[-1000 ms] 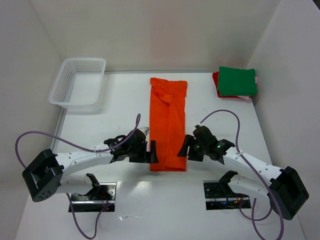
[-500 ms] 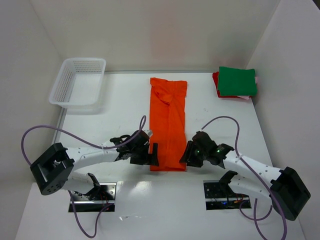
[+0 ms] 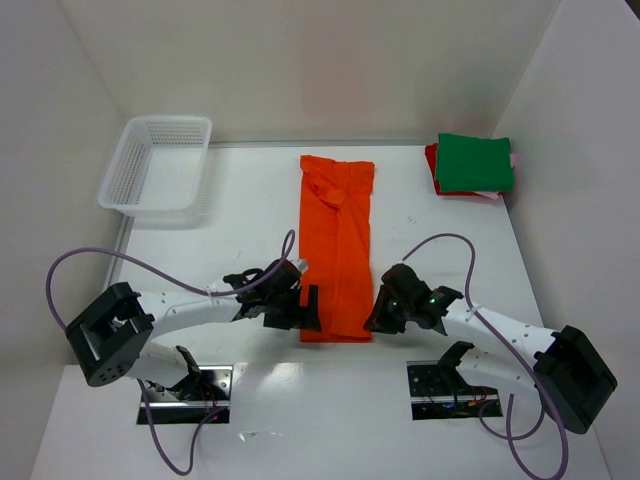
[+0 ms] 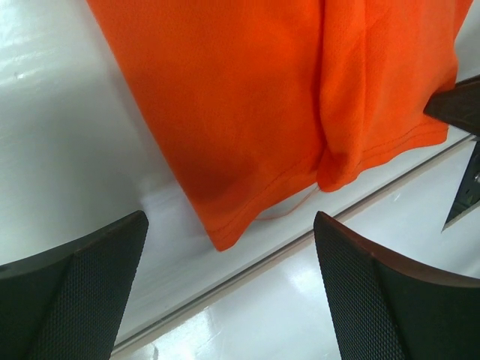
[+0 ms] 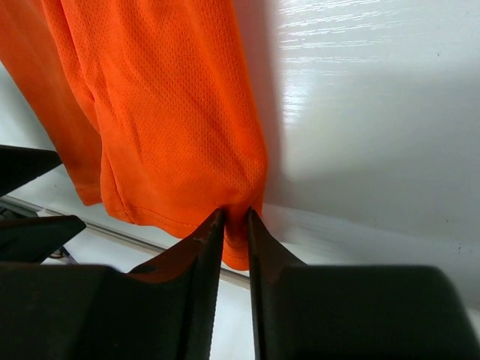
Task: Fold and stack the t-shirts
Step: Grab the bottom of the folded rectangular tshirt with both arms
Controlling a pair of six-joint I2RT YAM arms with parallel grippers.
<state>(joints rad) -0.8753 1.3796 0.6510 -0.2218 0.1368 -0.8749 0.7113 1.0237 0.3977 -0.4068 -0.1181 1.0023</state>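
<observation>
The bright orange t-shirt point(image 3: 337, 245) lies as a long folded strip down the middle of the table. My left gripper point(image 3: 306, 309) is open beside its near left corner point(image 4: 225, 232), with its two fingers point(image 4: 71, 285) spread wide and touching nothing. My right gripper point(image 3: 374, 312) is shut on the near right corner of the orange shirt point(image 5: 244, 240); cloth shows pinched between its fingers point(image 5: 202, 247). A stack of folded shirts, green point(image 3: 475, 163) on top with red point(image 3: 433, 160) and pale pink edges below, sits at the far right.
A white mesh basket point(image 3: 158, 165) stands at the far left. White walls close in the table on the left, back and right. A seam in the table point(image 4: 285, 251) runs just below the shirt's near hem.
Both grippers have shifted only slightly at the shirt's near corners. The right gripper has closed on the near right corner.
</observation>
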